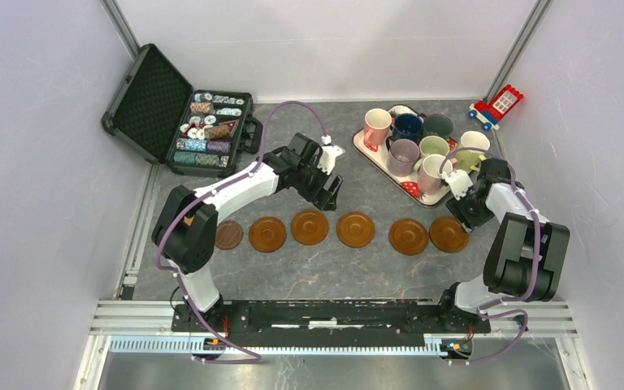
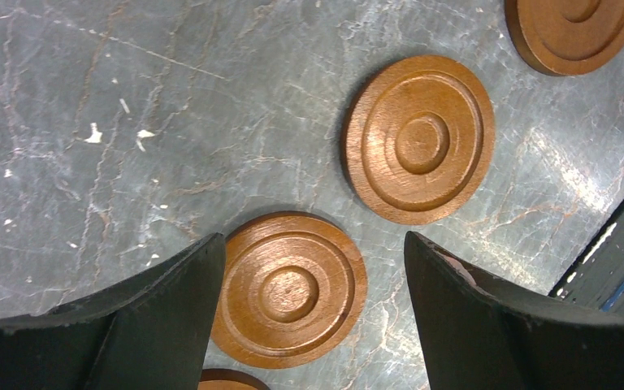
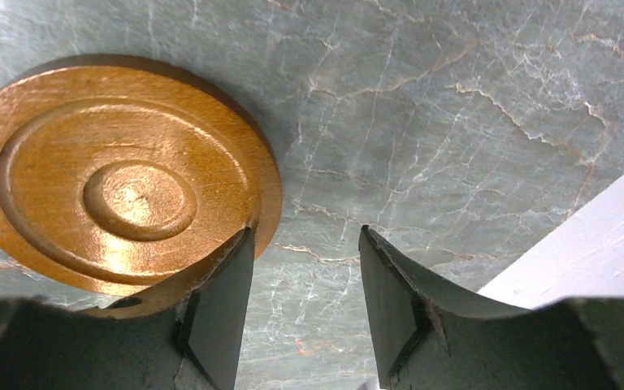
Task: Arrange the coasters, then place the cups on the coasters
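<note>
Six coasters are lying in a rough row across the middle of the table, the darker coaster at the left end; I am not seeing a seventh from here. The mugs are crowding together on the tray at the far right, none of them on a disc yet.

The left gripper is hovering over the third disc from the left, its jaws standing wide and gripping nothing. The right gripper is hanging low just beside the end coaster, jaws about halfway apart with only bare table between them. One finger is overlapping that disc's edge in the wrist view, though I cannot tell whether it is touching.

To my eye the row is uneven, with a wider gap right of centre, so arranging looks nearly finished rather than done. These discs look thin, stiff and light. Lying flat, they are offering little to pinch, so nudging an edge or nipping across the rim seems the likely way. The mugs are going to be the harder part: heavier, glazed, probably slick, and breakable. I would be taking each by its wall at the lip, one finger inside, and starting with the outer ones, since they are packed close.
</note>
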Robot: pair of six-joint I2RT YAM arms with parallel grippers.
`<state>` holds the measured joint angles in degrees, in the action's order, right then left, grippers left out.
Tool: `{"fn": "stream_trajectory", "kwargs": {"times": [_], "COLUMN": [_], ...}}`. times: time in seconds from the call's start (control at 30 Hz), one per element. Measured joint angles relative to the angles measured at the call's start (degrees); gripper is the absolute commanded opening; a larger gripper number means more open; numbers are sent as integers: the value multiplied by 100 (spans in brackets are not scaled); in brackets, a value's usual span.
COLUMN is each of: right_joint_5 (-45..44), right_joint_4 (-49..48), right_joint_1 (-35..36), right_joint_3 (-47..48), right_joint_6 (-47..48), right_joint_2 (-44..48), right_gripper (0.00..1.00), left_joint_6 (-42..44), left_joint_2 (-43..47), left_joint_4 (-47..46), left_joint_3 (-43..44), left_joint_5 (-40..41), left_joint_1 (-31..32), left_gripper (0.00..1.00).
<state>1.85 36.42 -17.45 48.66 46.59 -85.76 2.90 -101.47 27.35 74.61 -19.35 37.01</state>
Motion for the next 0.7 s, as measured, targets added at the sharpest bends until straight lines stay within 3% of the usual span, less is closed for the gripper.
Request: {"fn": "stream_trajectory", "kwargs": {"times": [0.33, 0.47, 0.7], "right_joint_5": [431, 750, 973], "right_joint_4": [282, 363, 308], "right_joint_1": [-31, -31, -31], "right_joint_3": [33, 39, 2], "right_joint_6": [243, 297, 315], "right_joint_2": [140, 374, 472], "right_gripper": [64, 74, 84], "left_joint_6": [0, 0, 0], "left_joint_2": [15, 17, 24], "left_joint_4": [-13, -13, -17], "left_joint_3": [-140, -162, -164], "left_joint_5": [4, 7, 4], "left_joint_1": [-90, -90, -94], "left_gripper": [87, 87, 93]}}
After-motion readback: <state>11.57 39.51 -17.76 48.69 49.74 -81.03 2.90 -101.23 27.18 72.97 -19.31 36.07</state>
